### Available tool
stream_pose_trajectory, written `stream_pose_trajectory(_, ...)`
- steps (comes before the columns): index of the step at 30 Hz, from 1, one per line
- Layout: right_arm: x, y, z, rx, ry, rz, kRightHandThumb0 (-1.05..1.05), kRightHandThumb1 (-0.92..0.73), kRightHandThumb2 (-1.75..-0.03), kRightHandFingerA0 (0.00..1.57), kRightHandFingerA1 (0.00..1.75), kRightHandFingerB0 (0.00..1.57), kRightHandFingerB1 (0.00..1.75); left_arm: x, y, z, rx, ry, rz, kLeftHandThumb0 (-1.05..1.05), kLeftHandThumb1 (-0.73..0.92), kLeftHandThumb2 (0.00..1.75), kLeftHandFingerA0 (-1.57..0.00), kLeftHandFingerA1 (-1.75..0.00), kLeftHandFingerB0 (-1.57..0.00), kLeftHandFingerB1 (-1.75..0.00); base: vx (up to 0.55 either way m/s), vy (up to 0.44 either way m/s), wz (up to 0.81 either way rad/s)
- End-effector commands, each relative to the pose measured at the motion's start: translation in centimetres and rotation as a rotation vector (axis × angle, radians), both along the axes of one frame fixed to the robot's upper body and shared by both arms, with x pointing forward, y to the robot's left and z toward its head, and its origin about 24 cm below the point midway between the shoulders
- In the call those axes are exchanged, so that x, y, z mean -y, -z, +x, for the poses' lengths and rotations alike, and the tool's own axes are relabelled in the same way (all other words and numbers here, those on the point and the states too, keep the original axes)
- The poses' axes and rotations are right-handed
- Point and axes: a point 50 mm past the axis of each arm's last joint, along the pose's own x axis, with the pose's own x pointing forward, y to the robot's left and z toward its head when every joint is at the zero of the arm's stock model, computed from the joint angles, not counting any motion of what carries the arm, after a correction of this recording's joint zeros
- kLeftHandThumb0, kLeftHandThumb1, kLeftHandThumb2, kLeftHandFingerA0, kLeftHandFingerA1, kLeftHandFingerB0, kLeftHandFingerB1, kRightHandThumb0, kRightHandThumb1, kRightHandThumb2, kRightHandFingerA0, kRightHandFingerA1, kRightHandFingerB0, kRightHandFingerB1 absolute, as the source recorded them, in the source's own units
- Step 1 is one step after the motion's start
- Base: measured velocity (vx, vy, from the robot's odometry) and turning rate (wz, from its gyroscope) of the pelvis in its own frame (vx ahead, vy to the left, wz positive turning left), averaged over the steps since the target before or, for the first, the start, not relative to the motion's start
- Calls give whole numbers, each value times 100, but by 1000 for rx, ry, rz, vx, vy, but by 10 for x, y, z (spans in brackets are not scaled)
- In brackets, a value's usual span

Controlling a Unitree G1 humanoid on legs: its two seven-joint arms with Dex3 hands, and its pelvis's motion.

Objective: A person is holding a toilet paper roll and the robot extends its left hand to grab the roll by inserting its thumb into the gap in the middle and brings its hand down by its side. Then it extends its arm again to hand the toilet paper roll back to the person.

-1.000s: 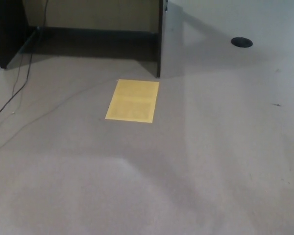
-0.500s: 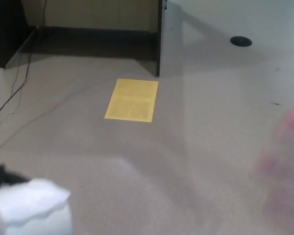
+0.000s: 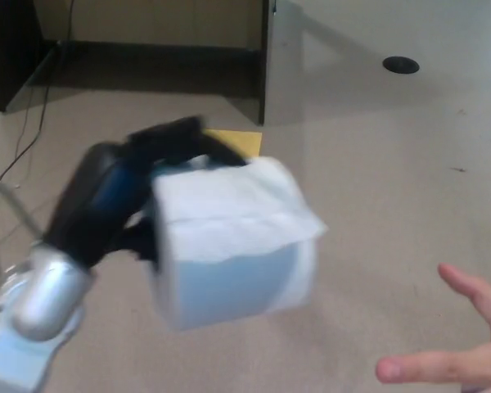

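My left hand comes up from the lower left, black fingers wrapped over the top of a white toilet paper roll. The roll is blurred and fills the middle of the head view, with a loose torn sheet hanging over its front. The thumb is hidden behind the roll. A person's open hand reaches in at the lower right corner, palm up, apart from the roll. My right hand does not show.
A yellow sheet lies on the grey floor, mostly hidden behind my hand. A dark partition edge stands at the top centre. A black cable runs along the left. A round dark spot marks the floor top right.
My left hand has risen from the bottom-left corner toward the centre with the roll in it. A person's hand, a blur at the right before, now shows at the lower right.
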Motion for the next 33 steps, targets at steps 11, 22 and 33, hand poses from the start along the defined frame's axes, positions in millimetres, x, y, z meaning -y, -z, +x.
stream_pose_trajectory(11, -7, -2, 9, 8, -19, 8, -35, -66, -60, 73, 62, 59, 44, 132, -38, -39, -55, 297, 151, -17, 76, 63, -72, -158, -74, -129, 0, 0, 0)
stream_pose_trajectory(22, -10, -3, 12, 18, -15, 38, -33, -66, -59, 72, 59, 58, 45, 152, -21, -64, -69, 358, 130, -8, 74, 68, -79, -148, -78, -108, 0, 0, 0)
stream_pose_trajectory(33, -12, -6, 19, 35, -32, 37, -34, -66, -60, 73, 58, 59, 45, 125, -30, -64, -109, 311, 236, -69, 42, 78, 0, 0, 0, -1, 0, 0, 0)
